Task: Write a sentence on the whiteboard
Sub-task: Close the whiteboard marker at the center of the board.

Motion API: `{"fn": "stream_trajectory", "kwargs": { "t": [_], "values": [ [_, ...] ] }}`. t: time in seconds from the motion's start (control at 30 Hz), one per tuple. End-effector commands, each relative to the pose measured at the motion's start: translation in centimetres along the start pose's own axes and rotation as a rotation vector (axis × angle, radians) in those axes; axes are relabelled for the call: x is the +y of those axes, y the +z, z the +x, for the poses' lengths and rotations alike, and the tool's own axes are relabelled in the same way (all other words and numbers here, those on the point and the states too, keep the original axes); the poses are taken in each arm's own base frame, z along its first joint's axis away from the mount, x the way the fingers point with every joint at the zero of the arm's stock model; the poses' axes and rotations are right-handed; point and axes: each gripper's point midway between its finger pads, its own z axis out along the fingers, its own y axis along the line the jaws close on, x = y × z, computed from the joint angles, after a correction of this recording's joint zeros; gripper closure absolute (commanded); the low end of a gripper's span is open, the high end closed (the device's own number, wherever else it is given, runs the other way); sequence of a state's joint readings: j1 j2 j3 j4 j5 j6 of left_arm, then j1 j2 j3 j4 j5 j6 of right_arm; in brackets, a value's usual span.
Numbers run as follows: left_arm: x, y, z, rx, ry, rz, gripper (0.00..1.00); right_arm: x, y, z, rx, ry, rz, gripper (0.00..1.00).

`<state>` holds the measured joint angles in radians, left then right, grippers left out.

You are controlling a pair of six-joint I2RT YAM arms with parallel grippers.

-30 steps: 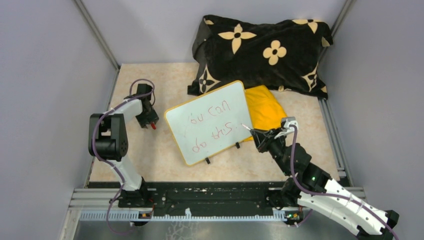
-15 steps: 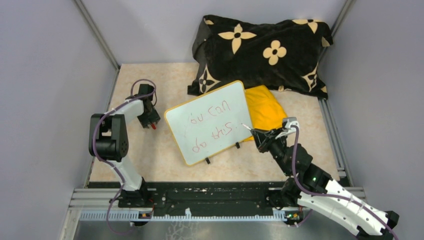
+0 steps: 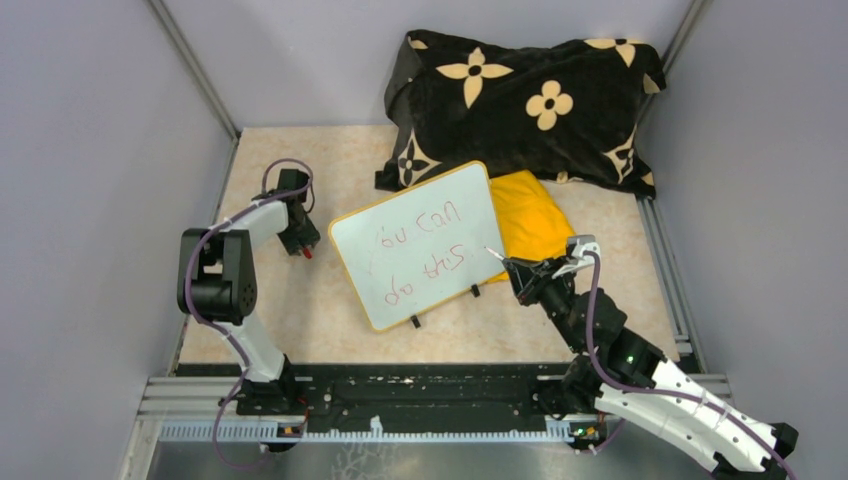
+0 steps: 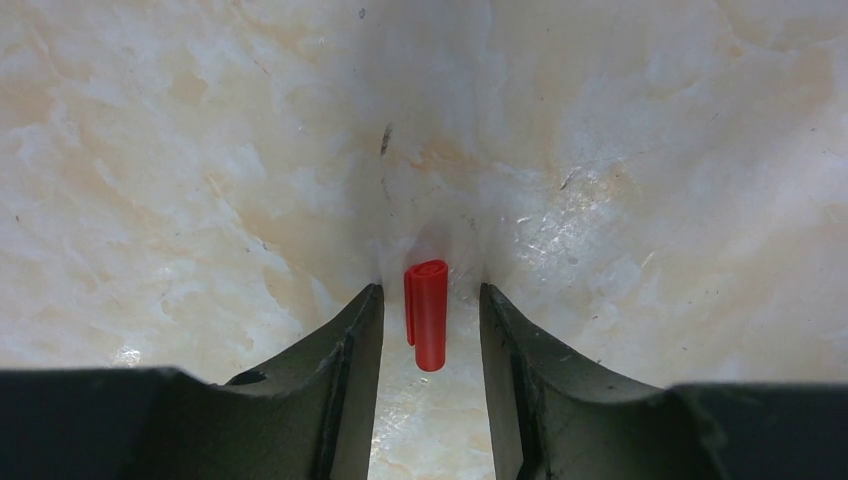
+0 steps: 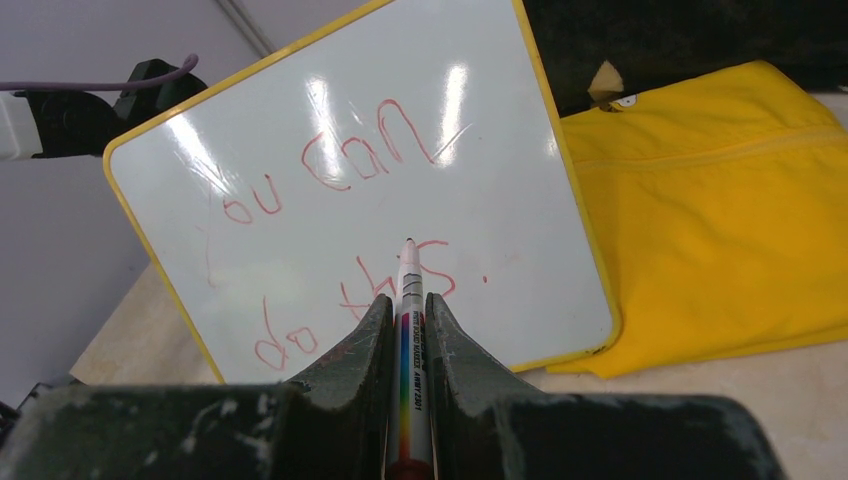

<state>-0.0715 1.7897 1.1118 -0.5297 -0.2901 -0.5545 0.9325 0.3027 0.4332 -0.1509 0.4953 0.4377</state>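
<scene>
The whiteboard point(image 3: 395, 285) point(image 5: 500, 260) lies tilted mid-table, with the sentence point(image 3: 434, 219) point(image 5: 345, 165) in red letters, "you can" over "do this". My right gripper point(image 3: 512, 266) point(image 5: 405, 300) is shut on a white marker point(image 5: 409, 275) with a rainbow stripe. The marker's tip points at the end of "this" near the board's right edge; I cannot tell if it touches. My left gripper point(image 3: 300, 246) point(image 4: 430, 288) hangs left of the board, open, with a red cap point(image 4: 428, 315) point(image 3: 307, 253) lying on the table between its fingers, a gap on each side.
A folded yellow cloth point(image 3: 530, 215) point(image 5: 720, 220) lies under the board's right edge. A black pillow with tan flowers point(image 3: 520, 100) fills the back. Grey walls and metal rails close in the sides.
The left jaws have narrowed a little around the red cap, and the left wrist has shifted slightly. The right arm and marker have barely moved.
</scene>
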Motion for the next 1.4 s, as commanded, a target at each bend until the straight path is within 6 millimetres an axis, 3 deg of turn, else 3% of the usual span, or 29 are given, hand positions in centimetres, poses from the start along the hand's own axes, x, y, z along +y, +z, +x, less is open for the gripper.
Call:
{"fn": "stream_trajectory", "kwargs": {
  "t": [0.0,0.63,0.93,1.07,1.37],
  "values": [
    [2.4,1.1,5.0,0.154,0.057,-0.084,0.56,0.3,-0.1,-1.5,-0.045,0.016,-0.006,1.00],
    [2.4,1.2,6.6,0.193,0.058,-0.054,0.71,0.2,-0.2,-1.5,-0.045,0.018,-0.004,1.00],
    [2.4,1.2,6.6,0.192,0.069,-0.048,0.87,0.1,-0.2,-1.5,-0.045,0.018,-0.002,1.00],
    [2.2,0.8,6.2,0.180,0.064,-0.035,1.00,0.2,-0.2,-1.6,-0.045,0.018,-0.003,1.00],
    [2.3,-0.6,4.6,0.112,0.045,-0.021,1.00,0.2,-0.2,-1.6,-0.045,0.015,-0.003,1.00]
  ]
}}
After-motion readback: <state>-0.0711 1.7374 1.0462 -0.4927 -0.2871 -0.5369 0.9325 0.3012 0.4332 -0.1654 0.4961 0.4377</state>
